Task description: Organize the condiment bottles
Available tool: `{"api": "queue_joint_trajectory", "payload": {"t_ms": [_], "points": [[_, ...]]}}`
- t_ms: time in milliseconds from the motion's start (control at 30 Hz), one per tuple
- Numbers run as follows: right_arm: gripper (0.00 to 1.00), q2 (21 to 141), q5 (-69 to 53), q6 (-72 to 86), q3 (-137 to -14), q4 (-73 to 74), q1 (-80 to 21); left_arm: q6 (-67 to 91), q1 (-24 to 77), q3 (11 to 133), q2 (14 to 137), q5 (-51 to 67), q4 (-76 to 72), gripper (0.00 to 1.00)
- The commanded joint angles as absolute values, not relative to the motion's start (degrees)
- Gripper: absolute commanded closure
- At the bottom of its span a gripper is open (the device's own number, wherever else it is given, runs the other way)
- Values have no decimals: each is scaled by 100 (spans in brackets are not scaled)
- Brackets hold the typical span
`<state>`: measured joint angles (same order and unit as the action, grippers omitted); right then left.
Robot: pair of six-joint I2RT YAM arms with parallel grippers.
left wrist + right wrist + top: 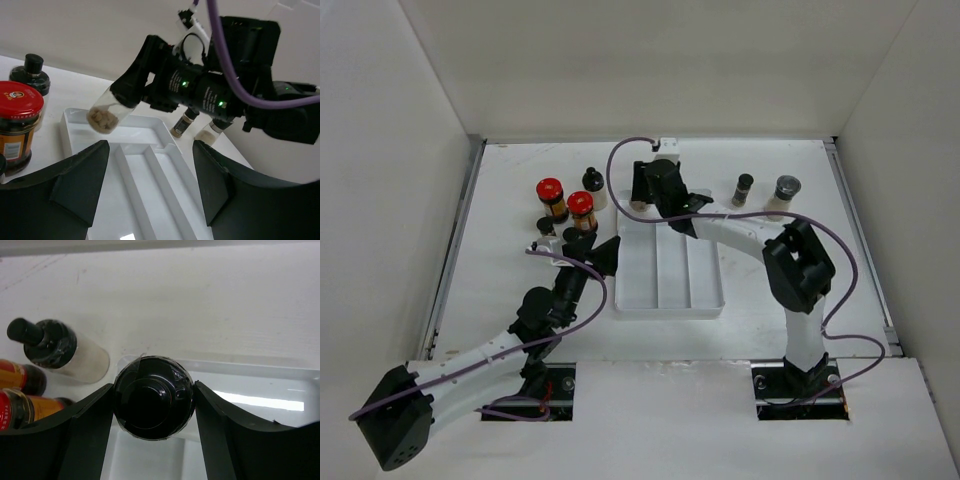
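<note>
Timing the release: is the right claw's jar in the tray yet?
Not yet: the jar hangs tilted in the right claw above the tray corner.

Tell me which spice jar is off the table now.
The clear black-capped jar with beige contents, clamped tilted in the right gripper above the tray's far end; the other jars stand on the table.

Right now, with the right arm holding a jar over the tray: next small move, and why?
Probably lower the right end effector a little, bringing the jar down into the far end of the tray before releasing. The jar hangs tilted, gripped near its black cap, above the tray's far left corner. It rests on nothing, and the tray below looks bare.
</note>
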<state>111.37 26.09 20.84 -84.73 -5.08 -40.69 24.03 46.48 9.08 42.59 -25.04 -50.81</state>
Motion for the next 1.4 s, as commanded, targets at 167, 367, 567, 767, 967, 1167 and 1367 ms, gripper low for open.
{"api": "queue_joint_trajectory", "payload": {"t_ms": [167,367,567,767,967,1167,1367], "points": [[49,11601,2514,2215,-9079,-932,-4179,2584,4575,905,4271,-2487,-5432,34],[30,11760,2514,2215,-8965,-817,-4214,2593,4566,914,4307,-2487,-5432,34],[14,11471,2452,2180,-8807,-852,-4249,2610,4548,932,4377,-2487,-5432,34],[16,10058,2329,2241,-7851,-1142,-4005,2619,4548,932,4403,-2487,-5432,34],[63,8317,3109,2434,-6111,-1222,-2626,2689,4601,967,4508,-2417,-5440,33],[20,7936,3858,2329,-5555,-704,-1342,2795,4548,976,4685,-2285,-5546,33],[4,8603,3596,2206,-5686,-528,-796,2795,4539,967,4597,-2285,-5511,33]]}}
